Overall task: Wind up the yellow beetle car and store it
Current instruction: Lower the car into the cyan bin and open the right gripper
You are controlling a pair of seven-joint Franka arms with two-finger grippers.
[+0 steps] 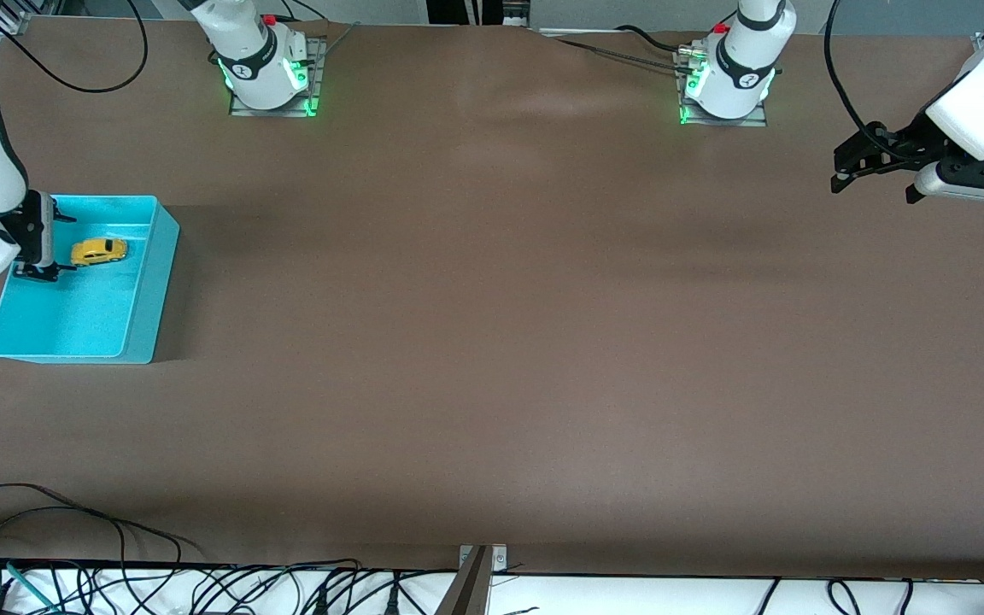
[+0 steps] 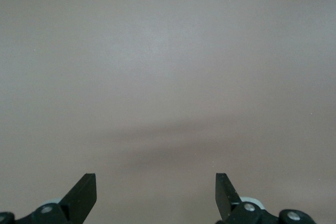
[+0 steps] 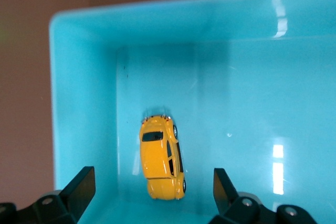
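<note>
inside turquoise bin (image 1: 146, 295), yellow beetle car (image 1: 99, 251), right claw (image 1: 37, 248) open above

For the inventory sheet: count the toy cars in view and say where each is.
1. The yellow beetle car lies in the turquoise bin at the right arm's end of the table, under the open right gripper. No other car shows.

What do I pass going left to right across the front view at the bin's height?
Right gripper, open over the turquoise bin → yellow beetle car lying in the bin → bare brown table → left gripper, open, waiting over the table at the left arm's end.
</note>
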